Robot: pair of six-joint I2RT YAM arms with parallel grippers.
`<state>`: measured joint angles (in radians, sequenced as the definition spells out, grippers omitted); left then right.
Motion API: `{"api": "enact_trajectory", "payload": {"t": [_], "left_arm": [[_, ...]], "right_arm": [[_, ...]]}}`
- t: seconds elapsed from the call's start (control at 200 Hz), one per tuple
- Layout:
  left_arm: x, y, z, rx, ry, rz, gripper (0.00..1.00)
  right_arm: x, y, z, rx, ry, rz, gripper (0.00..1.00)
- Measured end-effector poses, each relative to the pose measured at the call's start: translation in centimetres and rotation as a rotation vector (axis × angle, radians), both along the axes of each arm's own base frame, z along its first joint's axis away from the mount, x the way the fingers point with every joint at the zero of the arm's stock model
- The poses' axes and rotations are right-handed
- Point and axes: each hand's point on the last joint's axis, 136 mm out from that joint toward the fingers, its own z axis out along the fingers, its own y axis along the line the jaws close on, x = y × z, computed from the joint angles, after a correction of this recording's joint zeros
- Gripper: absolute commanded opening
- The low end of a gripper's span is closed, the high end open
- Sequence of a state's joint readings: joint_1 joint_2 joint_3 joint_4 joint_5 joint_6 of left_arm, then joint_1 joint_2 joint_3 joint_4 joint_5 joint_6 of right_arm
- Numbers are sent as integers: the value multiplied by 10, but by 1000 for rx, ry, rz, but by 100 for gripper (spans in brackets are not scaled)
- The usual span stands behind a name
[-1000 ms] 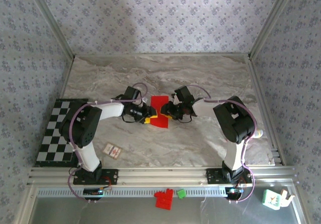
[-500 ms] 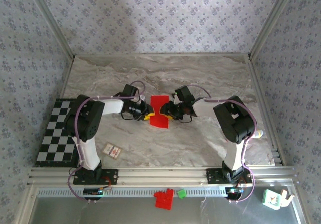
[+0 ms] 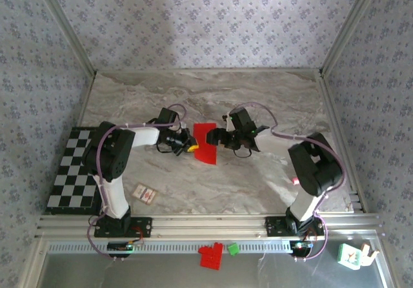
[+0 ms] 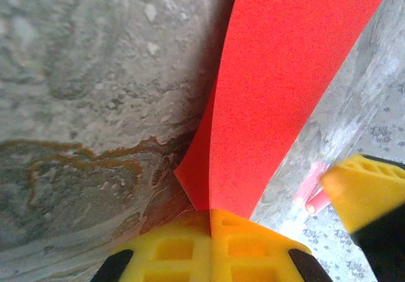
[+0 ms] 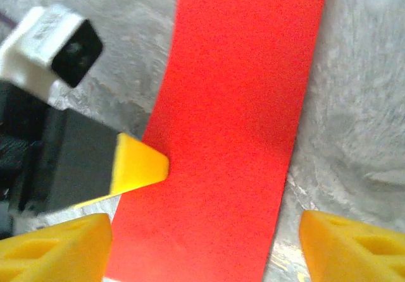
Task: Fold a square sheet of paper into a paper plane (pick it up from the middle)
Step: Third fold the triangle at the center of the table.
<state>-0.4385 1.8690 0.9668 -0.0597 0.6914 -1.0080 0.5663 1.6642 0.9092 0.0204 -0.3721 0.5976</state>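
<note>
Well right of the checkerboard mat (image 3: 72, 172), the left gripper (image 4: 210, 222) clamps an edge of the square sheet of paper (image 4: 278, 73), apparently anchoring it for creasing; the right gripper (image 5: 202, 250) gapes wide, holding nothing.

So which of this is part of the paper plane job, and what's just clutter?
Job: red paper sheet, left gripper shut on its edge, right gripper open.
Clutter: checkerboard mat, small card, red brick block, green block.
</note>
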Motion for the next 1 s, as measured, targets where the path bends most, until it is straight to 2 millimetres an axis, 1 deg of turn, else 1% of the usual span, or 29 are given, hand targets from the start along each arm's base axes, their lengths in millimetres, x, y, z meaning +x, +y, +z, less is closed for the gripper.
{"api": "enact_trajectory", "payload": {"t": [0.055, 0.145, 0.19, 0.25, 0.37, 0.465, 0.545, 0.725, 0.875, 0.959, 1.004], "left_arm": [[0, 1, 4, 2, 4, 16, 0], [1, 1, 11, 8, 9, 41, 0], [0, 1, 13, 9, 13, 48, 0], [-2, 0, 14, 15, 25, 58, 0], [-5, 1, 11, 37, 54, 75, 0], [-7, 3, 9, 46, 72, 85, 0], [-7, 3, 9, 49, 79, 91, 0], [-8, 3, 10, 50, 92, 97, 0], [-9, 1, 10, 49, 99, 100, 0], [-9, 1, 10, 49, 102, 103, 0], [-9, 1, 10, 49, 103, 103, 0]], "right_arm": [[-4, 0, 14, -28, -86, 32, 89], [-12, 4, 32, -83, -223, 90, 89], [-18, 7, 37, -113, -279, 122, 87], [-25, 11, 38, -159, -344, 169, 84], [-43, 19, 25, -262, -444, 277, 80], [-56, 23, 13, -326, -503, 353, 79], [-62, 28, 7, -360, -545, 405, 81], [-63, 39, -9, -433, -631, 485, 85], [-61, 38, -22, -494, -685, 529, 84], [-56, 38, -26, -525, -708, 539, 82], [-54, 37, -29, -544, -717, 546, 77]]}}
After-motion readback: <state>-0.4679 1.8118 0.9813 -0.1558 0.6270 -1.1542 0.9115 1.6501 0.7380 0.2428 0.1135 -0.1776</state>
